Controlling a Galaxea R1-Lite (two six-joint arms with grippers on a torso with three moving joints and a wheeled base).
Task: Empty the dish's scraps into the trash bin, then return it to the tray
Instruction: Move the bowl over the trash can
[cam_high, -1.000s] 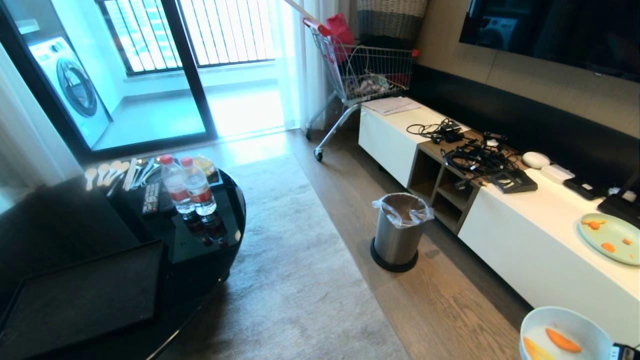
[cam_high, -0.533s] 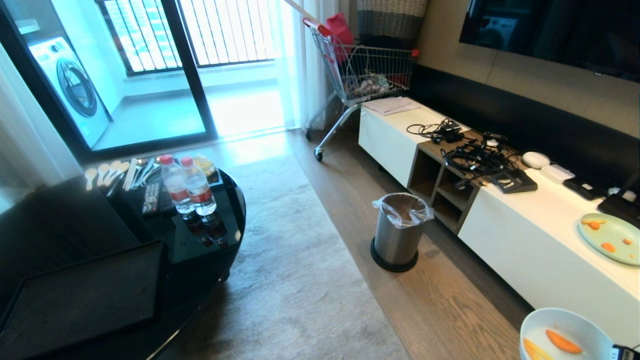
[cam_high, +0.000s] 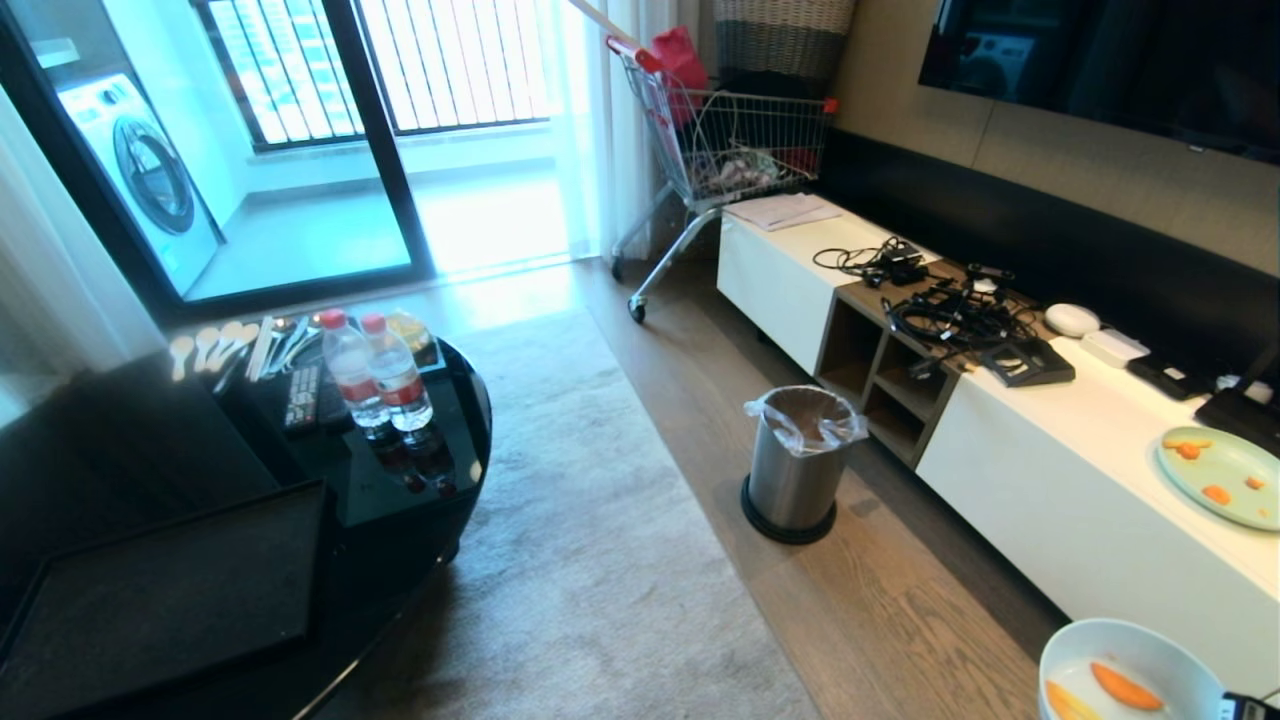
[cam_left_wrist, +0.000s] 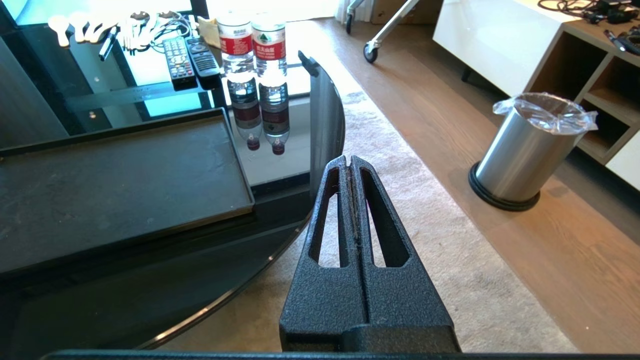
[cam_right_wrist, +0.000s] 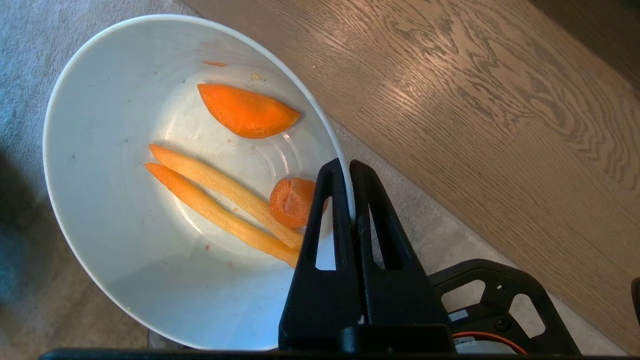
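The white dish (cam_right_wrist: 115, 200) hangs above the floor at the head view's bottom right (cam_high: 1130, 650), and my right gripper (cam_right_wrist: 347, 167) is shut on its rim. Scraps lie inside: two orange chunks (cam_right_wrist: 245, 111) and two yellow strips (cam_right_wrist: 215, 200). The steel trash bin (cam_high: 797, 460) with its clear liner stands on the wood floor well ahead of the dish, also in the left wrist view (cam_left_wrist: 530, 145). The black tray (cam_left_wrist: 115, 175) lies bare on the dark table (cam_high: 150, 590). My left gripper (cam_left_wrist: 350, 161) is parked shut over the rug by the table's edge.
Two water bottles (cam_high: 375, 370), remotes and spoons sit at the table's far end. A white TV cabinet (cam_high: 1080, 500) runs along the right with cables and a pale-green plate (cam_high: 1220, 475). A shopping cart (cam_high: 720, 150) stands at the back. A grey rug (cam_high: 590, 560) lies between table and bin.
The dish has sunk very slightly toward the picture's bottom edge in the head view. Nothing else has moved.
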